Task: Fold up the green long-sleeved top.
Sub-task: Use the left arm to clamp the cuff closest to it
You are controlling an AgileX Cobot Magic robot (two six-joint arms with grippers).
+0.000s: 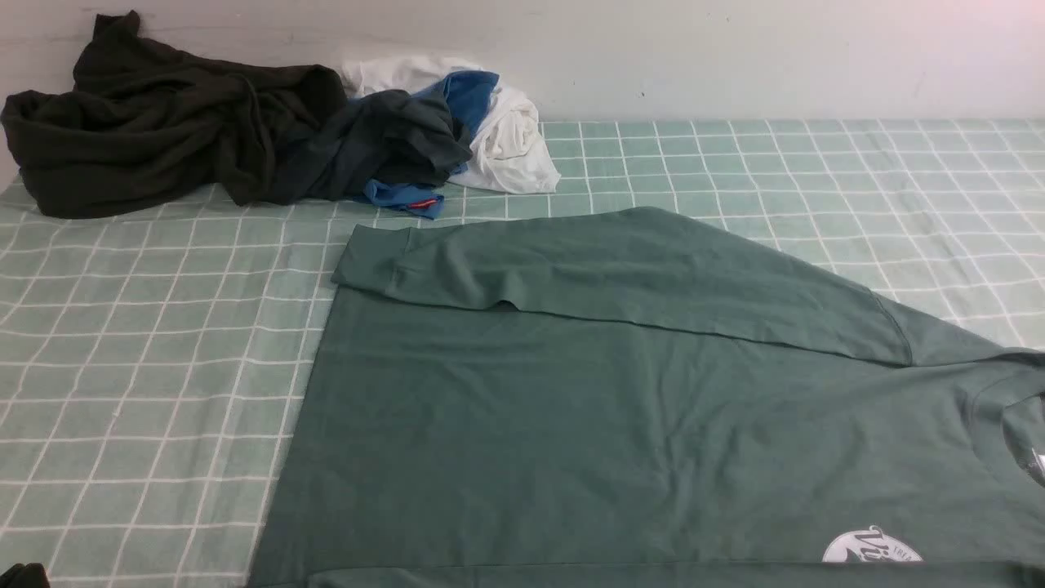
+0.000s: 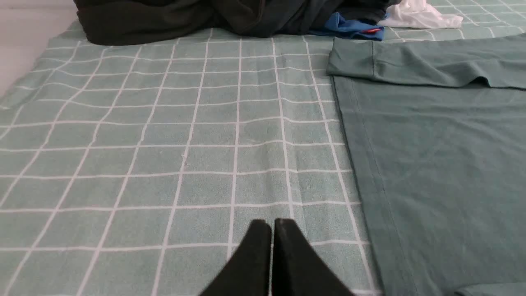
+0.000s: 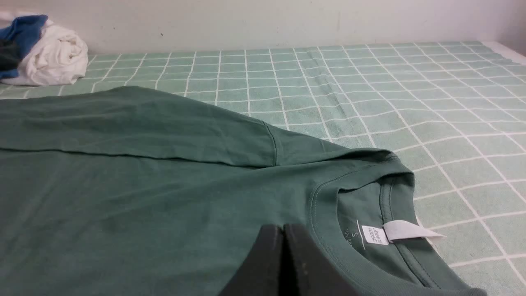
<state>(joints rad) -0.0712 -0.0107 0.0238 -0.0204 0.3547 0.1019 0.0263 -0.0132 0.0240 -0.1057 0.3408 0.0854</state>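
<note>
Green long-sleeved top (image 1: 571,408) lies flat, lower right of frame, collar (image 3: 320,230) rightmost. Right jaws, pressed together and empty, sit just beside the collar; left jaws, likewise, beside the hem (image 2: 353,144).

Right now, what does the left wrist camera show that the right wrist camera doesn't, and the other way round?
Left wrist only: the left claw, shut, over bare checked cloth, the big blackish garment, and the folded sleeve's cuff. Right wrist only: the right claw, shut, over the green top, plus its neckline with a white label. Both: the top with its sleeve folded across, the checked cloth, and the white garment and blue garment beyond it.
</note>
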